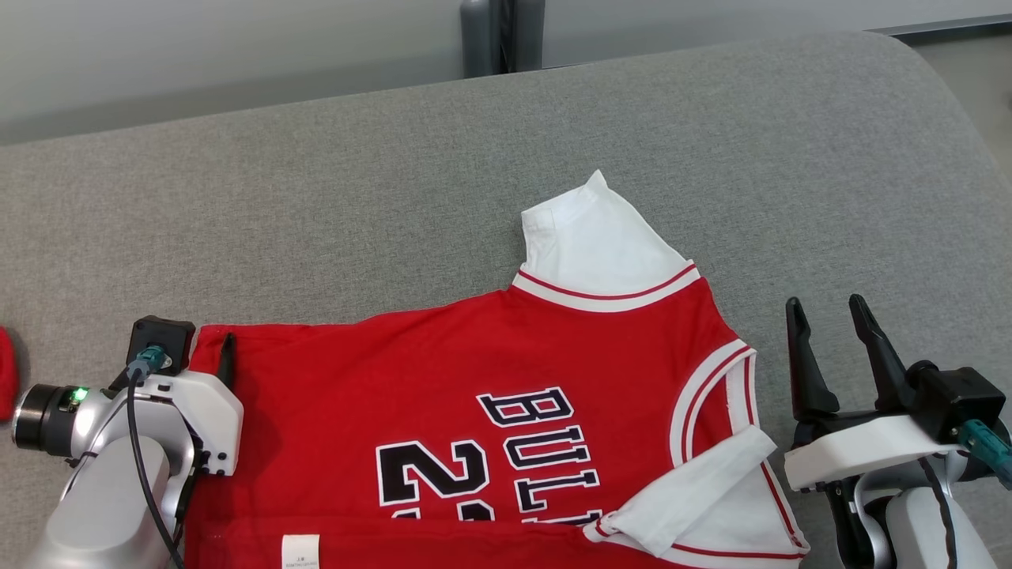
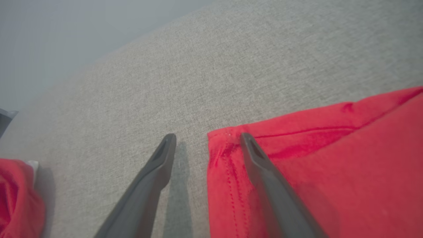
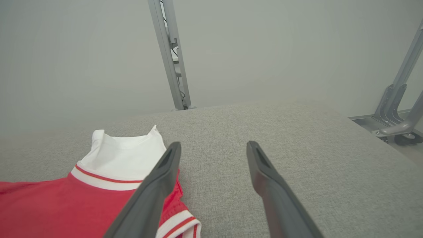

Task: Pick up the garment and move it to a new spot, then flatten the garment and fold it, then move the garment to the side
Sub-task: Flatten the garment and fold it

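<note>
The garment (image 1: 490, 411) is a red basketball jersey with white sleeves and black lettering, spread on the grey cushioned surface (image 1: 395, 197) with one white sleeve pointing away and another folded at the lower right. My left gripper (image 2: 208, 138) stands open at the jersey's far left corner (image 2: 224, 142), one finger over the red cloth and one over bare grey fabric. My right gripper (image 1: 830, 316) is open just off the jersey's right edge, holding nothing. In the right wrist view the white sleeve (image 3: 125, 152) lies left of the right gripper (image 3: 213, 147).
A second red cloth item (image 1: 6, 383) lies at the far left edge, also seen as a red bundle (image 2: 16, 195). Metal frame legs (image 3: 170, 56) stand beyond the surface's far edge, and more (image 3: 400, 99) at the right. Bare grey surface stretches ahead.
</note>
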Motion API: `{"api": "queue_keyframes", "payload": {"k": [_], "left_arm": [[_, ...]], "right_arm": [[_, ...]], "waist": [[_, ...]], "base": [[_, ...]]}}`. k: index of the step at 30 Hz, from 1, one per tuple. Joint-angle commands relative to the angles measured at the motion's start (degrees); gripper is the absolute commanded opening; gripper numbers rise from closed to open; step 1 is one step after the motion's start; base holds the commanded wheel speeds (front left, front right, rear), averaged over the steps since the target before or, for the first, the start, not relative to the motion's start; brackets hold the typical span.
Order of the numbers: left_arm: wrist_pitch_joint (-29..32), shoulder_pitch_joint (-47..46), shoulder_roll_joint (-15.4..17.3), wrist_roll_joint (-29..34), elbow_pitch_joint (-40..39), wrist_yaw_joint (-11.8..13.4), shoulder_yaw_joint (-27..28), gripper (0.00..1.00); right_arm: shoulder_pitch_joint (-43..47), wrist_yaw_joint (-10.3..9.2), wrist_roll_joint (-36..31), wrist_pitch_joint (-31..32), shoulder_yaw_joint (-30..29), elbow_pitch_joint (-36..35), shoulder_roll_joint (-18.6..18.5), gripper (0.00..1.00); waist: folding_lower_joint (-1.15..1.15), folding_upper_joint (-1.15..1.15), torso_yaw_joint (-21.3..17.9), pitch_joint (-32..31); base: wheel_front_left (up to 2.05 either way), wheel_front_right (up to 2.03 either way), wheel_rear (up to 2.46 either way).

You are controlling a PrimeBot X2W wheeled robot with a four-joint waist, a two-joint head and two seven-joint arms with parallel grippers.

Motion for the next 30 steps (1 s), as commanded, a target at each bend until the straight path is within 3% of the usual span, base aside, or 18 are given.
{"api": "queue_keyframes", "payload": {"k": [1,5,6,8,17,22,30], "left_arm": [[-0.57,-0.72,-0.27,0.04,0.58,-0.19,-0.26,1.0],[-1.08,-1.49,-1.1,-0.43,1.58,-0.61,-0.39,1.0],[-1.08,-1.5,-1.32,-0.64,1.79,-0.83,-0.41,0.7],[-1.25,-1.66,-1.37,-0.81,2.17,-1.39,-0.69,0.0],[-3.33,-1.97,-2.46,-1.24,2.2,-1.33,-0.94,0.0],[-5.93,-1.64,-3.56,-0.99,0.3,-0.63,-1.33,0.0],[-7.65,-2.7,-6.21,-0.52,-4.12,-0.8,-2.74,0.0]], "right_arm": [[-0.47,0.0,0.43,-0.28,-0.07,0.21,-0.23,1.0],[-0.66,0.0,0.51,-0.28,0.46,0.53,-0.24,1.0],[-0.74,0.0,0.53,-0.29,0.6,0.61,-0.24,1.0],[-0.81,0.0,0.57,-0.32,0.95,0.78,-0.23,1.0],[-0.35,0.0,1.13,-0.61,0.33,1.69,-0.24,1.0],[-2.97,0.0,-0.3,-0.12,-0.11,1.86,-0.24,1.0],[-14.81,0.0,3.47,8.56,-1.45,8.45,-1.04,1.0]], "waist": [[0.0,0.0,0.14,0.01],[0.0,0.0,0.23,0.16],[0.0,0.0,0.2,0.22],[0.0,0.0,0.11,0.3],[0.0,0.0,1.01,0.11],[0.0,0.0,3.6,0.27],[0.0,0.0,9.24,2.14]], "base": [[0.0,0.0,0.0],[0.0,0.0,0.0],[0.0,0.0,0.0],[0.0,0.0,0.0],[0.0,0.0,0.0],[0.0,0.0,0.0],[0.0,0.0,0.0]]}}
